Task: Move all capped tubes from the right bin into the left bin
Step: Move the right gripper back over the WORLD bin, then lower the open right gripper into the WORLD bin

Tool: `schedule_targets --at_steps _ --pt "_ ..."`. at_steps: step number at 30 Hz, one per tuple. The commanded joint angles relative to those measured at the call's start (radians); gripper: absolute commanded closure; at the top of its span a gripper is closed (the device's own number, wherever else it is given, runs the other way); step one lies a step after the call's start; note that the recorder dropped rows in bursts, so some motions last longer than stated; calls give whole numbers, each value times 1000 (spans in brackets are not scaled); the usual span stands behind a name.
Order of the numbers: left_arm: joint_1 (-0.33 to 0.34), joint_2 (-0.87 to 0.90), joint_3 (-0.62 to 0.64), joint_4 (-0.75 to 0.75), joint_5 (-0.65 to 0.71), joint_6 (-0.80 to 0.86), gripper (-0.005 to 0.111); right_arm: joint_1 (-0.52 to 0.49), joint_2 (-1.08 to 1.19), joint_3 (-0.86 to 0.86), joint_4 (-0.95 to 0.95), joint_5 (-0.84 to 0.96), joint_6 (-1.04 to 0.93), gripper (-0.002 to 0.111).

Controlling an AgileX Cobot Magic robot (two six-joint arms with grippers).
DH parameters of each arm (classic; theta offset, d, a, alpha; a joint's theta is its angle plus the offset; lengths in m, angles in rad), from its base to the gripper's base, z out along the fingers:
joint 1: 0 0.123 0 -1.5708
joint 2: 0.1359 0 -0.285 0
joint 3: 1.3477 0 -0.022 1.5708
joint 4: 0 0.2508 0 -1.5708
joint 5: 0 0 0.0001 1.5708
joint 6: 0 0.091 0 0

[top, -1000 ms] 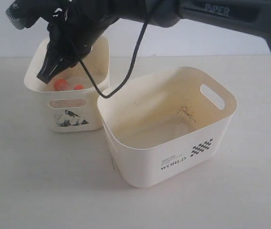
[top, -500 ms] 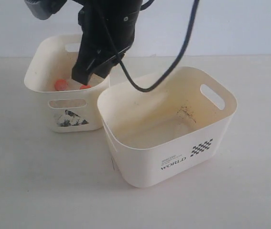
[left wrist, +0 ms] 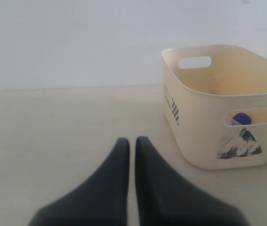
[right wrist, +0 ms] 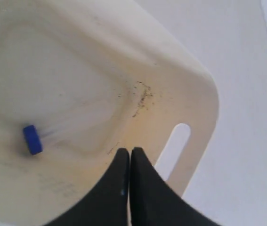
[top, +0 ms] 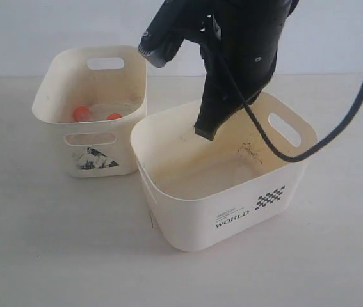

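Swung off the left bin (top: 53, 153), the right claw (top: 205, 133) now hangs over the right bin (top: 181, 211), fingers pressed together and empty, so a drop-off looks done. Far left, the left claw (left wrist: 132, 141) sits low over the bench (left wrist: 53, 141), fingers nearly touching, holding nothing. Two orange-capped tubes (top: 80, 114) lie in the left bin, and a blue cap (left wrist: 241, 119) shows through its slot. One blue-capped tube (right wrist: 32, 139) lies on the right bin's floor, close to the near wall and open from above.

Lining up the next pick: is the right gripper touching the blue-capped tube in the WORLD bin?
Apart. The right wrist view shows bare floor of the right bin between the right gripper, which is shut, and the blue-capped tube.
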Motion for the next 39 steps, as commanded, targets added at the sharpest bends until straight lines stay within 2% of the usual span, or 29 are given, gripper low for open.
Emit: schedule_targets --at_steps 1,9,16,26,39 --pt "0 0 -4 2 0 -10 102 -1 57 7 -109 23 97 109" --pt "0 0 -4 2 0 -10 102 -1 183 7 -233 23 168 109" --pt "0 0 -4 2 0 -10 102 -4 258 7 -240 -22 171 109" --pt "0 0 -4 2 0 -10 102 -151 253 79 -220 -104 251 109" --pt "0 0 -4 2 0 -10 102 -127 258 79 -152 -172 236 109"
